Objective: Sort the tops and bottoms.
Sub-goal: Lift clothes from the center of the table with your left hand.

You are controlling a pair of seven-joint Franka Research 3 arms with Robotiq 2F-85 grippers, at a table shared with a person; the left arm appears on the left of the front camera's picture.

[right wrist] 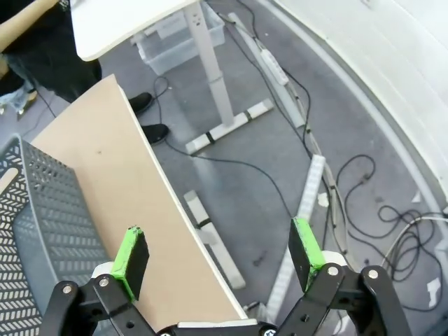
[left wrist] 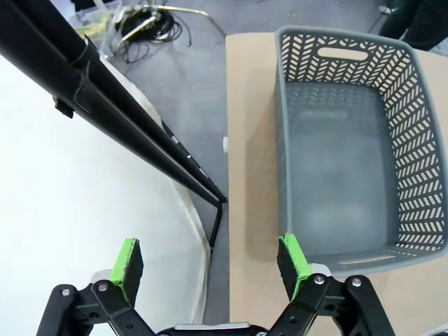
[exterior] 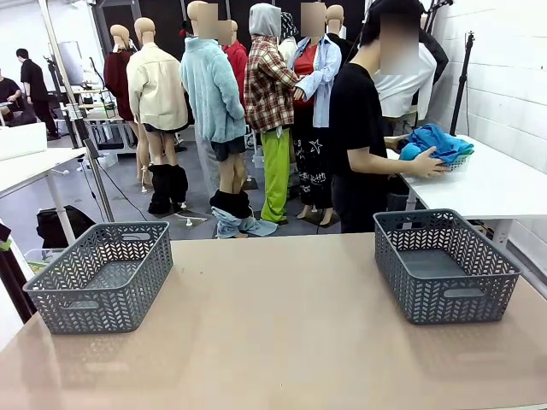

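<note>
- Worktop (exterior: 282,342): tan, carries two baskets and no garment.
- White side table (exterior: 504,184): beyond the worktop's far right corner, a person (exterior: 357,145) leaning over it.
- Left basket (exterior: 102,275), right basket (exterior: 444,265): grey, nothing in them, well apart.
- Heap of blue clothes (exterior: 432,141): on the side table in a small basket in the person's hands. I cannot tell tops from bottoms in it.
- My left hand (left wrist: 208,246): wide, holding nothing, over the worktop's edge just beside the left basket.
- My right hand (right wrist: 217,236): wide, holding nothing, past the worktop's right edge, above the floor.
- Risk: a tangled heap may make me lift two pieces together. Blue tops and dark bottoms may be confused, and a low descent may clip a basket rim.
</note>
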